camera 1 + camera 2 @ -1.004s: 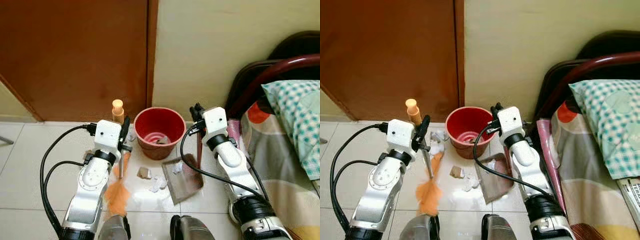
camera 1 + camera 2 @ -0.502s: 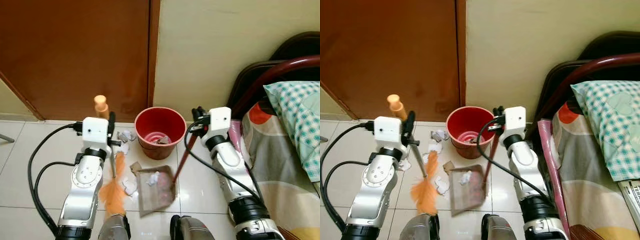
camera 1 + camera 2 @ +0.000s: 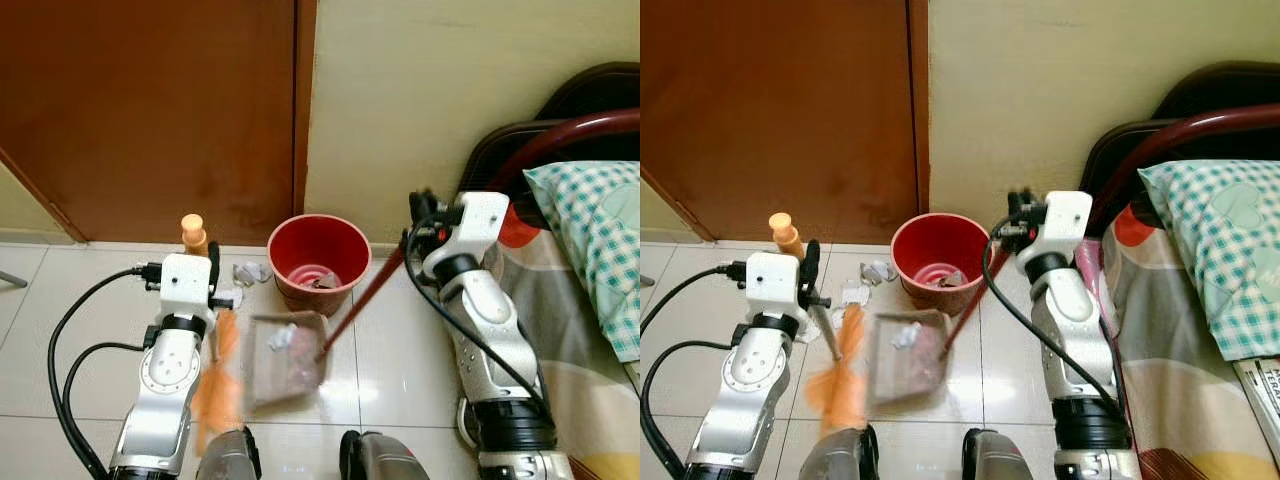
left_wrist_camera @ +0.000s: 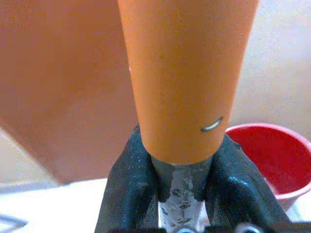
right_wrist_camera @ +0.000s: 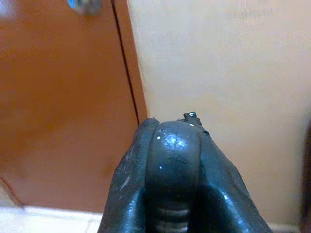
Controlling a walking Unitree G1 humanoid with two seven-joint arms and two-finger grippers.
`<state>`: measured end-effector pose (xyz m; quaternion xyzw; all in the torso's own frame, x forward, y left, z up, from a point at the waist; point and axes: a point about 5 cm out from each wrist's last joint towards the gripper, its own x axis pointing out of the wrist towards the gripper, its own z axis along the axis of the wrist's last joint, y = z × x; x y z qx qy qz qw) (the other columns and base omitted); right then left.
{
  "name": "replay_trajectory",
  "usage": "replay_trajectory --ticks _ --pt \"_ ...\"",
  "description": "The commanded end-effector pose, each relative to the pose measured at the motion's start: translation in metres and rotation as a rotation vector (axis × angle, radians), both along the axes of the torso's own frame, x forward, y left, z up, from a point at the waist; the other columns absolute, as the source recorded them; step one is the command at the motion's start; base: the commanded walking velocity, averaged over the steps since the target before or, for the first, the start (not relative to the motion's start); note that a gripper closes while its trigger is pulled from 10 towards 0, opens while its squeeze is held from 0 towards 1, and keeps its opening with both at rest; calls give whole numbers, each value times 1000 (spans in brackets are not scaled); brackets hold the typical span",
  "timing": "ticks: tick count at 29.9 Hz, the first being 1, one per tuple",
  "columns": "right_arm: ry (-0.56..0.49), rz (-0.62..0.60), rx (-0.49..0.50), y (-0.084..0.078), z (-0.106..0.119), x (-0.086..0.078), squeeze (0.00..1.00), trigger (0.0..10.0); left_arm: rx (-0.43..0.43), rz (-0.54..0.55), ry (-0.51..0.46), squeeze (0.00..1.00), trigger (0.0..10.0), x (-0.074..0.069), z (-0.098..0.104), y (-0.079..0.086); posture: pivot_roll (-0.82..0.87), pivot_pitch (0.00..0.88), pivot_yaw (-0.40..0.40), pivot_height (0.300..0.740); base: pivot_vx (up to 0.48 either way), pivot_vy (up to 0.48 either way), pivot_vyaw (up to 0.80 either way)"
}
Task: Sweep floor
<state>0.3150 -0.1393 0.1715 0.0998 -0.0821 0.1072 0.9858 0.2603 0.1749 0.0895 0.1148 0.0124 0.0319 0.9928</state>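
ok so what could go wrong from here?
1. The dustpan holds paper scraps and is right beside the bucket; tipping it early could spill them back onto the floor.
2. Scraps left of the bucket are still unswept and may get missed.
3. The left end effector grips the broom just below its orange cap, so the brush end could swing wide.

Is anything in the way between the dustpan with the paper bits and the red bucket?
Nothing visible blocks it. The flat brown dustpan, with crumpled paper scraps on it, is held just above the tiled floor just in front of the round red plastic bucket. The right gripper holds its long red handle. The left gripper holds the orange broom beside the pan.
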Motion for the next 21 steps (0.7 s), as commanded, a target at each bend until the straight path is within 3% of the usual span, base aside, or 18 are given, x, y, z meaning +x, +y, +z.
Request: replay_trajectory --ticks 1,13,19,21 --pt "-42 0 32 -5 19 1 0 10000 59 83 65 0 10000 -6 -13 17 -25 122 -32 740 0 0 0" --pt "-53 149 224 20 65 12 0 10000 18 111 70 0 10000 -2 -19 16 -27 108 -46 740 0 0 0" --pt "-125 137 215 14 90 19 0 10000 12 104 72 0 10000 0 -20 13 -33 108 -50 740 0 0 0" --pt "-185 94 217 4 112 23 0 10000 9 98 72 0 10000 0 -21 12 -34 109 -51 740 0 0 0"
